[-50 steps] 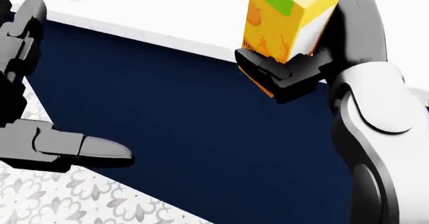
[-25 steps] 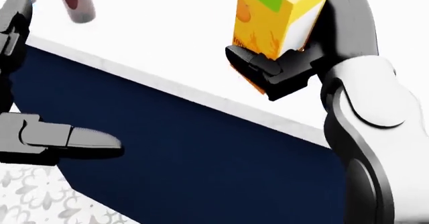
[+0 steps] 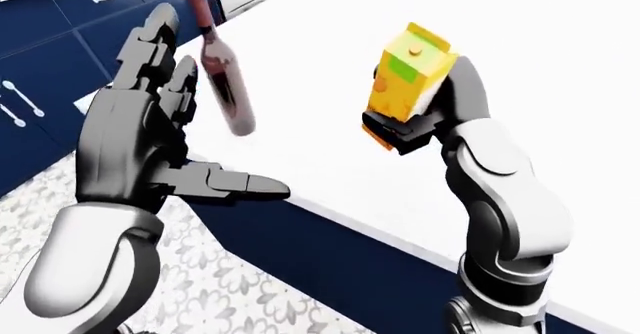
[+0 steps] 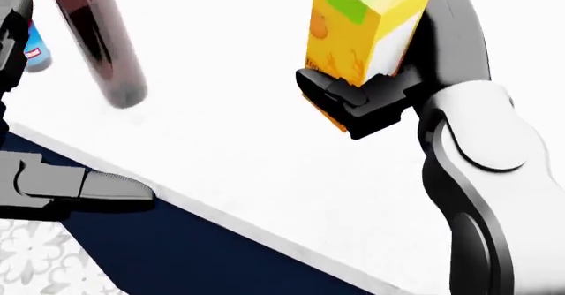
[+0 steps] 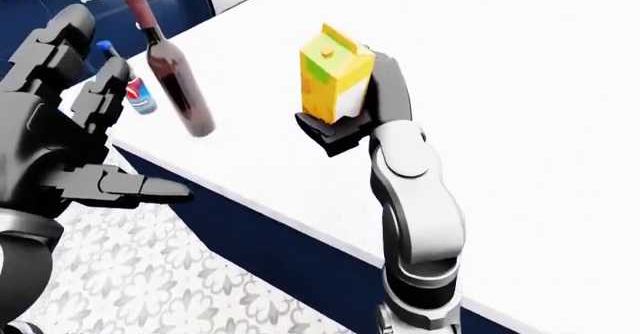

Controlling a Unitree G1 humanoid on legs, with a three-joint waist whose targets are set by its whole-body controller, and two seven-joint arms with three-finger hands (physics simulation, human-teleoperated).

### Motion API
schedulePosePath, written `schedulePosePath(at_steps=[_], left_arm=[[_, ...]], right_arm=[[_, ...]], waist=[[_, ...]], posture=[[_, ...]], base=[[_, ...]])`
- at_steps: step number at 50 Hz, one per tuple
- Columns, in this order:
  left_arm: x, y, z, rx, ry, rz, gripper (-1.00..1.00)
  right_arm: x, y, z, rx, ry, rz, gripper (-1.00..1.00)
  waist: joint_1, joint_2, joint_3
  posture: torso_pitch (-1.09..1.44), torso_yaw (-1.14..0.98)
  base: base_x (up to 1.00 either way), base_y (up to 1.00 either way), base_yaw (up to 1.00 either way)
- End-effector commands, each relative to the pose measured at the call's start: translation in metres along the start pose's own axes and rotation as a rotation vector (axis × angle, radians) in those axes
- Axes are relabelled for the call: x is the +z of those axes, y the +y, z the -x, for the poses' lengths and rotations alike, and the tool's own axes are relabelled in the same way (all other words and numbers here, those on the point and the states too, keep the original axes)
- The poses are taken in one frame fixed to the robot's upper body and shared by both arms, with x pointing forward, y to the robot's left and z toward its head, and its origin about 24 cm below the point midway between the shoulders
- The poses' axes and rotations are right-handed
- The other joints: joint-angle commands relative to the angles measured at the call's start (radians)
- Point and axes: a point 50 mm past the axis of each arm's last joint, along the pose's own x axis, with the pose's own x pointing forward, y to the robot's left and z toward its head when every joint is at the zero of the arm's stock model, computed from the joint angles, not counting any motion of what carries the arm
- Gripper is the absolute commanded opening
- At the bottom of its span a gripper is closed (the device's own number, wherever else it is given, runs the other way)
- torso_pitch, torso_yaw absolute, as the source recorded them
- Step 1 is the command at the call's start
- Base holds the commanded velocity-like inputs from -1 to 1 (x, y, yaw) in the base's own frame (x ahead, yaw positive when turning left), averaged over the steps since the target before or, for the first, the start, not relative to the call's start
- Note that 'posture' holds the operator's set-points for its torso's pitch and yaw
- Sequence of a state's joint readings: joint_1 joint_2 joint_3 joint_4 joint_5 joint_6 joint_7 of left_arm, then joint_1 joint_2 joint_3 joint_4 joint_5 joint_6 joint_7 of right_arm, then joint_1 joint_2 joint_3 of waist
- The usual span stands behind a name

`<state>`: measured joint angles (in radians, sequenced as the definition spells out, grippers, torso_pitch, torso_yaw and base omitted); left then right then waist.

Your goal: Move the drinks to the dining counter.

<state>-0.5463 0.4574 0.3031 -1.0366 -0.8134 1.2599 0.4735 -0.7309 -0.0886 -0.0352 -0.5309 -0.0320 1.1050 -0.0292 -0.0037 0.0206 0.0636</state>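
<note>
Left-eye view: right robot hand grips juice carton.

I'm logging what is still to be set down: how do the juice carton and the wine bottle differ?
The juice carton is boxy and yellow-orange with a green patch; the wine bottle is round, slim and dark red. The carton is gripped in the right hand; no hand holds the bottle, which stands on the white counter. Both look tilted in these views.

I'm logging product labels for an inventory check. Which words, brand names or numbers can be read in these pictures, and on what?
Juice carton in the right hand: orange print along its lower edge, too blurred to read.
Small blue-capped bottle: red and blue label, too small to read.
Wine bottle: no readable label.
So nothing can be quoted.
</note>
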Motion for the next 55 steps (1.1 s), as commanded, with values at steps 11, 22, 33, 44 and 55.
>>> schedulePosePath(at_steps=[11,22,33,44,55], left_arm=[[0.012,0.001,0.005,0.016,-0.073,0.009,1.0],[0.017,0.001,0.01,0.009,-0.083,0.009,1.0],[0.017,0.0,0.011,0.007,-0.083,0.008,1.0],[0.016,0.001,0.011,0.009,-0.081,0.008,1.0],[0.013,0.002,0.011,0.012,-0.077,0.009,1.0]], right_arm=[[0.029,-0.004,0.003,-0.024,-0.171,0.018,-1.0],[0.027,-0.005,0.001,-0.027,-0.166,0.022,-1.0],[0.01,-0.008,-0.02,-0.065,-0.109,0.042,-1.0],[-0.011,-0.004,-0.029,-0.073,-0.072,0.037,-1.0],[-0.026,0.001,-0.033,-0.065,-0.041,0.043,-1.0]], waist=[[-0.012,0.016,-0.034],[-0.009,0.018,-0.027],[-0.009,0.026,-0.025],[-0.007,0.031,-0.028],[-0.006,0.03,-0.033]], posture=[[0.0,0.0],[0.0,0.0],[0.0,0.0],[0.0,0.0],[0.0,0.0]], base=[[0.0,0.0,0.0],[0.0,0.0,0.0],[0.0,0.0,0.0],[0.0,0.0,0.0],[0.0,0.0,0.0]])
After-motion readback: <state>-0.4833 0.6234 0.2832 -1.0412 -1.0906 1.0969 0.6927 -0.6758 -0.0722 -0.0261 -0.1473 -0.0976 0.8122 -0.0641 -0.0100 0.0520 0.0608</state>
